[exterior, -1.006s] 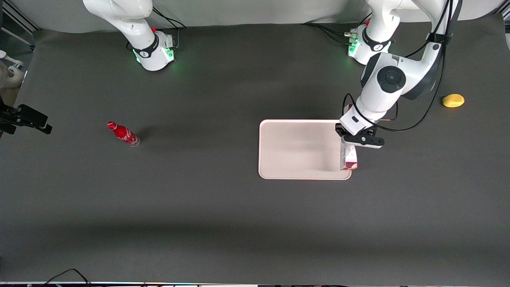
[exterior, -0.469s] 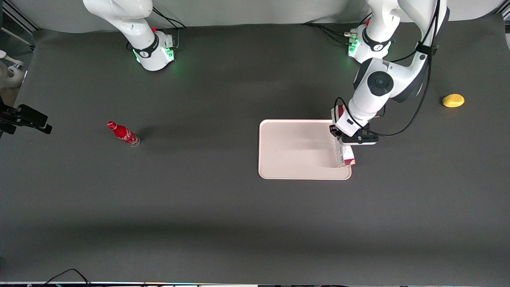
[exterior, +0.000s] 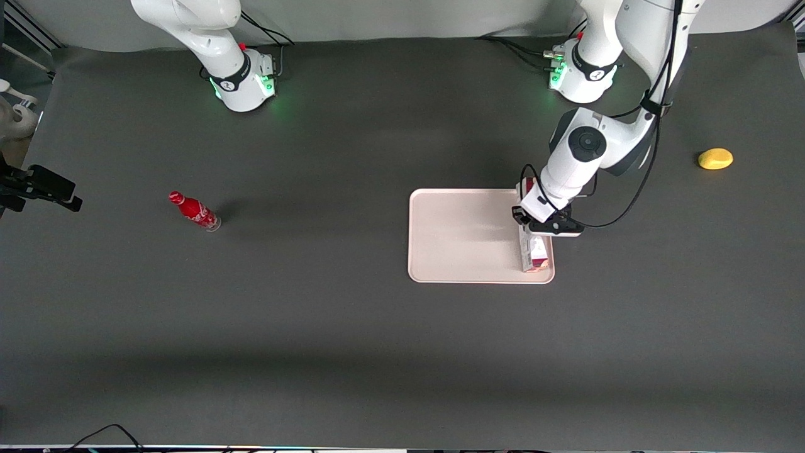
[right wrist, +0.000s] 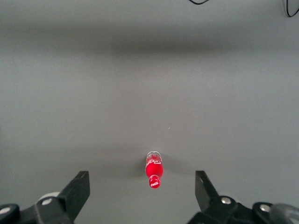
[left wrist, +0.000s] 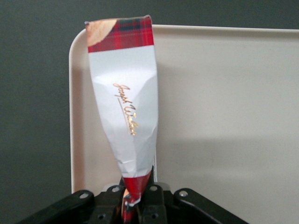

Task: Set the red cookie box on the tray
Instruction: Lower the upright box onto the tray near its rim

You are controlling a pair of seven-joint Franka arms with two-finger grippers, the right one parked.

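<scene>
The dark table (exterior: 314, 327) is seen bare over most of its width. The tray (exterior: 465, 236) is laid flat near the working arm's end, its long side running along the table's length.

The red cookie box (exterior: 533, 255) is held over the tray's short edge that lies toward the working arm's end, just inside the rim. Its long axis runs from the robot bases toward the front camera, along that short edge, and its white-wrapped end (left wrist: 126, 107) is pointed toward the front camera, with a plaid band at the very tip. Whether the box touches the tray floor cannot be told.

The gripper (exterior: 546, 223) is placed above the box's middle, and its fingers (left wrist: 149, 205) are pinched on the carton so that the wrapper is crumpled between them.

Compared with a second ago, the box and gripper have been carried sideways toward the parked arm's end: the carton was then hanging over the rim and partly outside it, and is now wholly above the tray.

Much open tray surface is left beside the box toward the parked arm's end. A yellow object (exterior: 715, 158) lies well apart toward the working arm's end, and a small red bottle (exterior: 194, 211) well apart toward the parked arm's end.
</scene>
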